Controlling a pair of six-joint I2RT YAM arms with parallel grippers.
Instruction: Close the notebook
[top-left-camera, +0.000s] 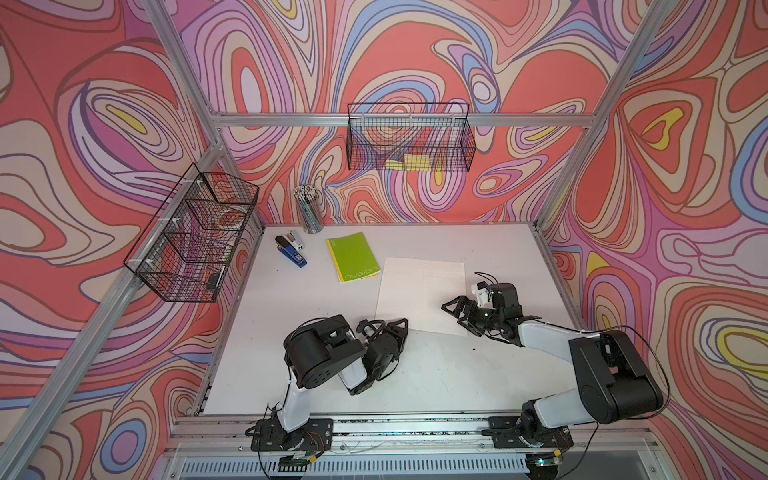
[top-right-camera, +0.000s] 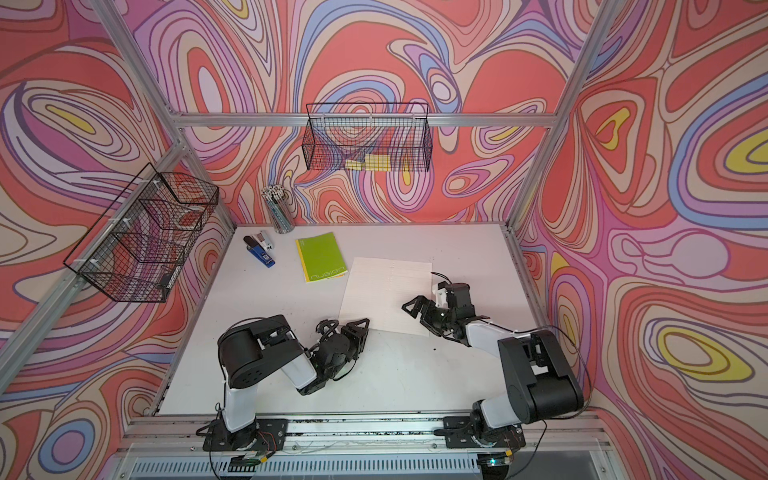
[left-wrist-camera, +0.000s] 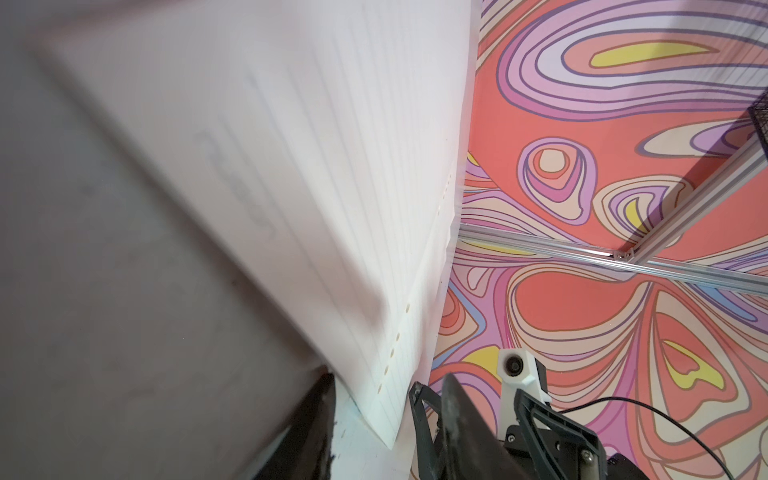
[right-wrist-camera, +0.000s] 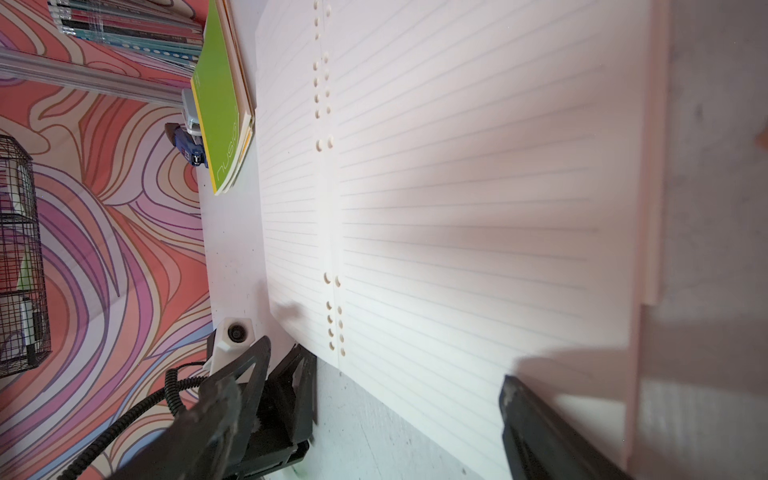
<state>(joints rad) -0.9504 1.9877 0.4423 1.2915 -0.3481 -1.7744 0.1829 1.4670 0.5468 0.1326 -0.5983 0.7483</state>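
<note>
Notebook lies open and flat on the white table, ruled pages up, right of centre in both top views. A closed green booklet sits just beyond its far left corner, with a blue stapler further left. The left gripper is at the near left corner of the pages. The right gripper hangs over the near right part.

Left wrist view: the jaws stand partly apart with the near corner of the page stack between them, not visibly pinched (the paper is blurred here, so contact is hard to judge).

Right wrist view: the right gripper's jaws are spread wide above the near edge of the right-hand page, holding nothing. Punched holes run down both sides of the centre fold. A thin pinkish cover edge peeks out past the outer edge.

Handling, as a judgement: the paper looks light, thin and floppy, with little stiffness. Single sheets may peel away alone or slide on the smooth table. The best hold seems to be an outer free edge or corner, catching cover and pages together. That half can then swing over the fold while the other half is pressed down.
</note>
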